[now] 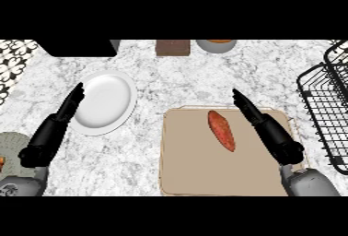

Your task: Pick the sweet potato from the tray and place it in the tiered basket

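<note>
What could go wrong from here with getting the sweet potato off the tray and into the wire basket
The right hand is open beside the sweet potato, not yet around it; the tapered shape may roll or slip on the flat tray during grasping. The tiered basket sits at the far right edge, so the hand might clip its wire rim while carrying.

No readable text or labels anywhere

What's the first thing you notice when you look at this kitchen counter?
An orange sweet potato lies alone on a tan tray at the middle. The right hand stretches straight beside it, and a white plate shines at the left, next to the left hand.
</note>
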